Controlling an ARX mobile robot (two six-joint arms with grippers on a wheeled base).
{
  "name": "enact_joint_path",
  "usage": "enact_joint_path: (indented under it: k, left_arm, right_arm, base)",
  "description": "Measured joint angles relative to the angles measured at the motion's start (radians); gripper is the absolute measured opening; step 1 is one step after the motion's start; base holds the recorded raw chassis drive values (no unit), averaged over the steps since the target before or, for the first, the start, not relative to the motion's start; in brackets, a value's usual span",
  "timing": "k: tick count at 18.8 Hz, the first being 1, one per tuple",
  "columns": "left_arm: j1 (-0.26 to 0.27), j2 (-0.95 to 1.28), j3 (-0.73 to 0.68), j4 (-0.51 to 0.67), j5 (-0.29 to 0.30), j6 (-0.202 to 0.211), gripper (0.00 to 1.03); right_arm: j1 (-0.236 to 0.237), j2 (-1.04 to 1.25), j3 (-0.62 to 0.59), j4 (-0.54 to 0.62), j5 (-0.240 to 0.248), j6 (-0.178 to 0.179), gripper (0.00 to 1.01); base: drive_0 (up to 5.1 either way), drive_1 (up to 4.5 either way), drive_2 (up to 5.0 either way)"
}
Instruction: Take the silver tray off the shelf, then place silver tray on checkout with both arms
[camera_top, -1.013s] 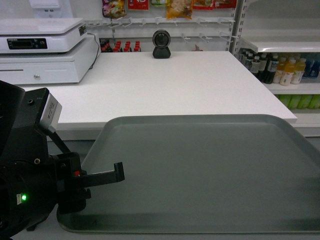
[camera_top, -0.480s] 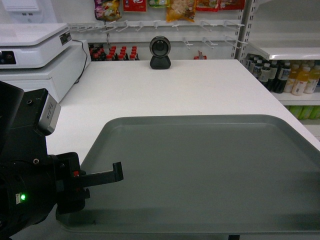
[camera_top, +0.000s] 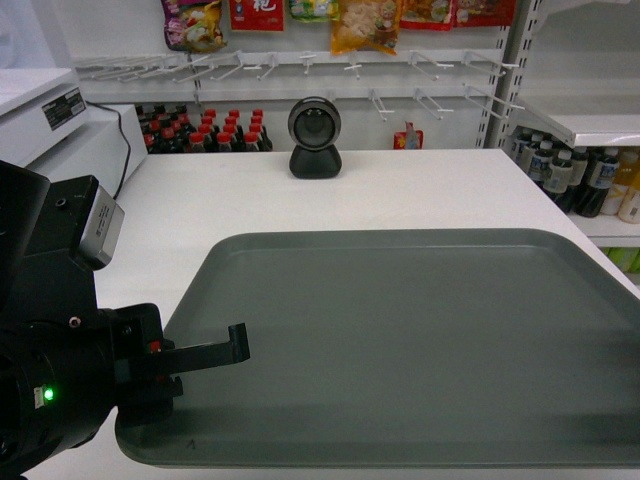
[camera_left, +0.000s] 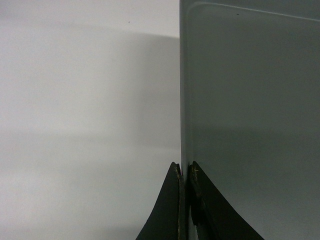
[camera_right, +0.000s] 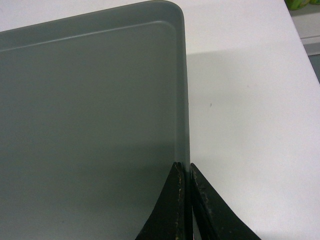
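Now silver tray (camera_top: 420, 340) spans both grippers — left gripper (camera_left: 184, 172), right gripper (camera_right: 186, 170) — rims pinched.

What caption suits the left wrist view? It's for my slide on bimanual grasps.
Left gripper shut on the silver tray rim, carried above the white checkout.

Open white checkout (camera_top: 400, 195) counter stretches beyond the silver tray's (camera_top: 400, 340) far rim. A black scanner (camera_top: 315, 138) stands at the far edge, a white cash register (camera_top: 45, 125) blocks the far left, and bottle shelves (camera_top: 590, 180) flank the right side.
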Motion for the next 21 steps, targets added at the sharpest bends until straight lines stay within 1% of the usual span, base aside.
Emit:
enact_joint_path:
  k: [1, 6, 7, 8, 9, 11, 13, 14, 15, 16, 17, 18, 19, 20, 21]
  left_arm:
    - [0.000, 0.000, 0.000, -0.002, 0.000, 0.000, 0.03]
    - [0.000, 0.000, 0.005, 0.003, 0.000, 0.000, 0.03]
    - [-0.005, 0.009, -0.002, 0.041, -0.029, 0.013, 0.03]
    - [-0.019, 0.054, -0.009, 0.157, -0.145, 0.063, 0.03]
    - [-0.021, 0.096, 0.009, 0.213, -0.206, 0.116, 0.03]
    - [-0.006, 0.162, 0.052, 0.283, -0.267, 0.195, 0.04]
    - [0.033, 0.243, 0.127, 0.329, -0.267, 0.253, 0.04]
    - [0.050, 0.278, 0.166, 0.335, -0.260, 0.273, 0.04]
    - [0.073, 0.342, 0.228, 0.345, -0.246, 0.304, 0.04]
    - [0.091, 0.423, 0.290, 0.368, -0.239, 0.341, 0.04]
    - [0.114, 0.609, 0.404, 0.361, -0.235, 0.380, 0.04]
    - [0.118, 0.739, 0.452, 0.318, -0.250, 0.358, 0.04]
    - [0.111, 0.739, 0.484, 0.248, -0.243, 0.295, 0.05]
    - [0.111, 0.736, 0.495, 0.227, -0.240, 0.265, 0.16]
    - [0.112, 0.733, 0.485, 0.233, -0.244, 0.240, 0.23]
  right_arm:
    - [0.000, 0.000, 0.000, -0.001, 0.000, 0.000, 0.03]
    - [0.000, 0.000, 0.002, 0.004, 0.000, 0.000, 0.03]
    - [0.000, 0.001, 0.002, 0.007, -0.003, -0.001, 0.03]
    - [0.001, 0.049, -0.034, 0.195, -0.036, -0.020, 0.03]
    - [0.011, 0.104, -0.024, 0.297, -0.043, -0.038, 0.03]
    - [0.031, 0.201, 0.014, 0.428, -0.034, -0.050, 0.03]
    - [0.042, 0.319, 0.103, 0.520, -0.021, -0.063, 0.03]
    - [0.047, 0.365, 0.146, 0.534, -0.021, -0.063, 0.03]
    - [0.047, 0.439, 0.218, 0.531, -0.014, -0.064, 0.03]
    - [0.048, 0.535, 0.303, 0.527, -0.011, -0.070, 0.03]
    - [0.055, 0.761, 0.475, 0.478, -0.005, -0.088, 0.03]
    - [0.072, 0.906, 0.584, 0.431, 0.010, -0.098, 0.03]
    - [0.076, 0.917, 0.617, 0.403, 0.047, -0.106, 0.07]
    - [0.076, 0.911, 0.619, 0.380, 0.052, -0.105, 0.17]
    - [0.076, 0.899, 0.605, 0.385, 0.058, -0.093, 0.24]
  base:
    - [-0.1, 4.20, -4.5]
    - [0.0, 0.00, 0.0]
    - [0.0, 0.00, 0.0]
    - [0.0, 0.00, 0.0]
    - [0.0, 0.00, 0.0]
    - [0.0, 0.00, 0.0]
    - [0.0, 0.00, 0.0]
    - [0.0, 0.00, 0.0]
    - [0.0, 0.00, 0.0]
    - [0.0, 0.00, 0.0]
    - [0.0, 0.00, 0.0]
    - [0.0, 0.00, 0.0]
    - [0.0, 0.00, 0.0]
    - [0.0, 0.00, 0.0]
    - [0.0, 0.00, 0.0]
